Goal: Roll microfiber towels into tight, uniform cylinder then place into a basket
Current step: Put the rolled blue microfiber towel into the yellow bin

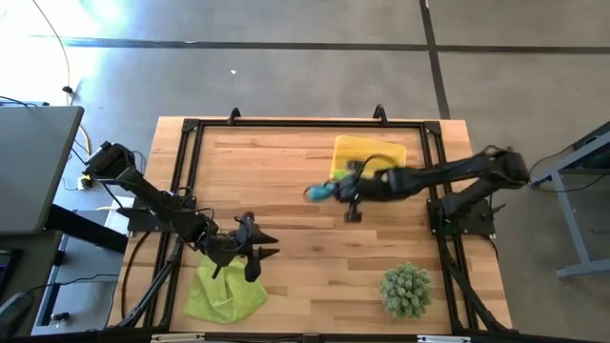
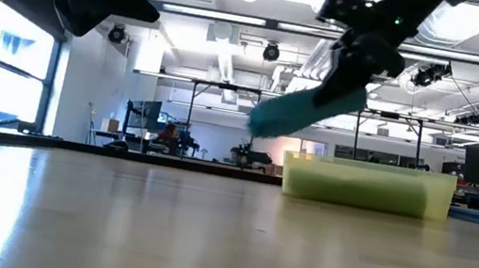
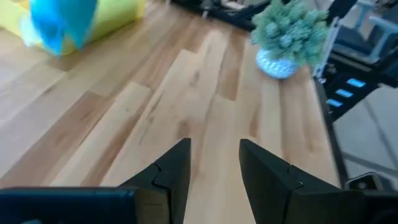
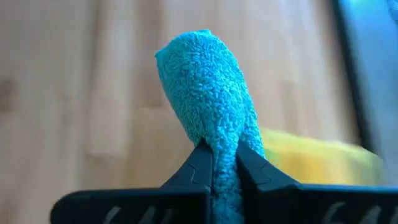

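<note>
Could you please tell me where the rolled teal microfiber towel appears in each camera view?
High view: rolled teal microfiber towel centre, beside the shallow yellow plastic basket.
Low view: upper middle, above the table.
Left wrist view: top left corner.
Right wrist view: centre, in the right gripper.
Shared landmark: the basket.

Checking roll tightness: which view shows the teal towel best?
Right wrist view: the teal towel is in the middle of the frame, its rolled shape clear, pinched in the right gripper. High view shows a small patch beside the basket. Low view shows it hanging above the table; left wrist view only a blur.
</note>
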Controlling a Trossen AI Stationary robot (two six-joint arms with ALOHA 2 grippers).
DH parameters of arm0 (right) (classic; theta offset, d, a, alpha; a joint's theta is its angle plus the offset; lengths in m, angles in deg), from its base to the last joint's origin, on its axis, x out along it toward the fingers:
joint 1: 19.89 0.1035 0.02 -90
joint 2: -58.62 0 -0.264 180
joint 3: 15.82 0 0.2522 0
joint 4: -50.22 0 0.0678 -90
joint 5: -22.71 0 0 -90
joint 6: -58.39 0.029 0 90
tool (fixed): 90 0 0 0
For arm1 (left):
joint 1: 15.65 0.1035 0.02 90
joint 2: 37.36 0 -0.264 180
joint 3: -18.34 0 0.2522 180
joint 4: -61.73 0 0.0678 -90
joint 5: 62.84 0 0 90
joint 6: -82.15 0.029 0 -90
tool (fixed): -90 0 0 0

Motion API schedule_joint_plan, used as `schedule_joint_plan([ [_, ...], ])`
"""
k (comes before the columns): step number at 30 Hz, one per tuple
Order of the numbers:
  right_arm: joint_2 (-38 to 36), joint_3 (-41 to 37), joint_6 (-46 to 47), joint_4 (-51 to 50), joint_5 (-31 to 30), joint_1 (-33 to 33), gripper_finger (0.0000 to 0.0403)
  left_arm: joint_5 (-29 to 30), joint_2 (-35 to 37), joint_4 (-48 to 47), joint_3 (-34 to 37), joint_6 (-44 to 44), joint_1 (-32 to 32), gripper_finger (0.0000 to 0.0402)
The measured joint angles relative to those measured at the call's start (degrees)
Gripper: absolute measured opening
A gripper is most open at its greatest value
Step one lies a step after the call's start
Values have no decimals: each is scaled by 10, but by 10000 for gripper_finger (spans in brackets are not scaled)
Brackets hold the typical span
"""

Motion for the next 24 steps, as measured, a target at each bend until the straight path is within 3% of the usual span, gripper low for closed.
schedule_joint_plan([
  [5,-74,-28,-27,-46,-26,-84,5,19,0,-12,0,1,1,126],
  [12,-146,-196,-56,79,11,-185,5,35,0,-17,0,1,1,126],
  [17,-153,-280,-106,194,42,-211,5,57,0,-19,0,1,1,126],
  [24,-153,-337,-112,282,76,-228,5,65,0,-18,0,1,11,126],
])
